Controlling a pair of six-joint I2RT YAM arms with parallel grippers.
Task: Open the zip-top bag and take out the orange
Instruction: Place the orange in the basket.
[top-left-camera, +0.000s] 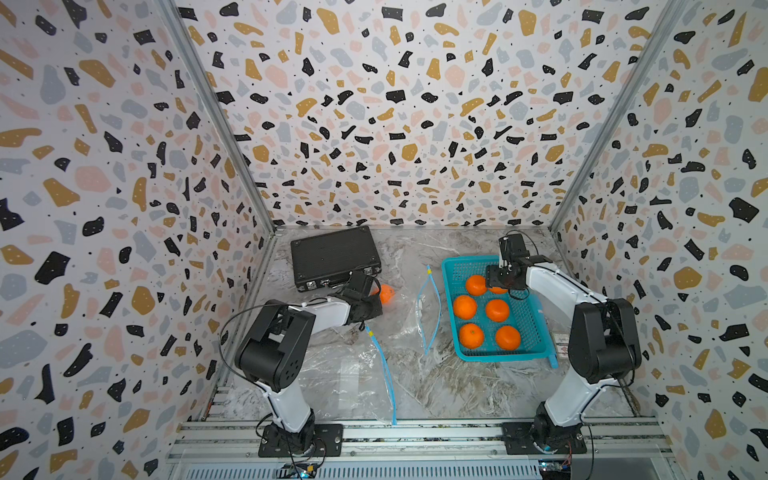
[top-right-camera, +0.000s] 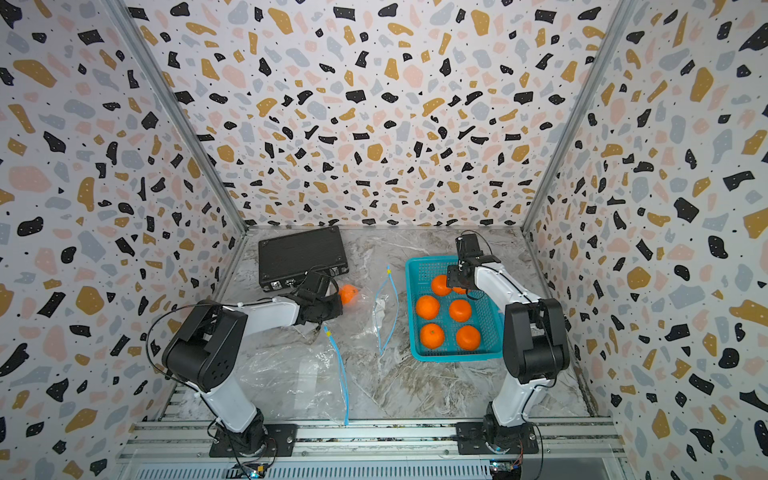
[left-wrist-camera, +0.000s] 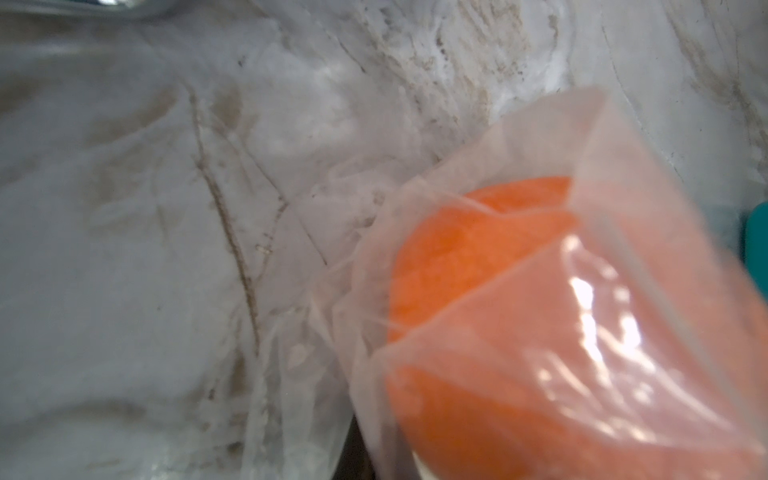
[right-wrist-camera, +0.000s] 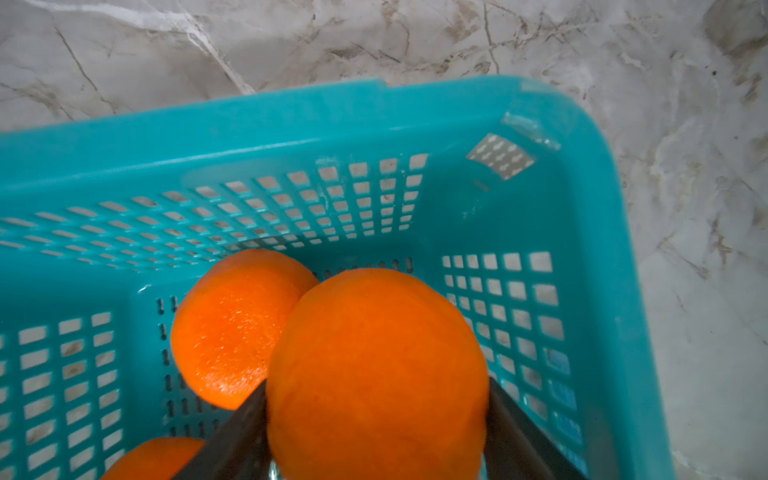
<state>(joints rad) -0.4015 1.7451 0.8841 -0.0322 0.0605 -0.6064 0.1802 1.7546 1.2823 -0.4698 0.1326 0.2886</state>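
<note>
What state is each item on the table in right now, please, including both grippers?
Black case: closed.
Middle bag: zip mouth gaping open.
Bagged orange: inside the middle bag.
Near bag: lying flat, zip looks shut.
Basket: holds five loose oranges.
Left gripper: shut, beside the bagged orange.
Right gripper: holding a sixth orange.

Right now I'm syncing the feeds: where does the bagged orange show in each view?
In a top view: bagged orange centre-left, by black case.
In a top view: same place.
Left wrist: close up, inside the zip-top bag.
Right wrist: not in it.
Shared landmark: teal basket, in all four.
</note>
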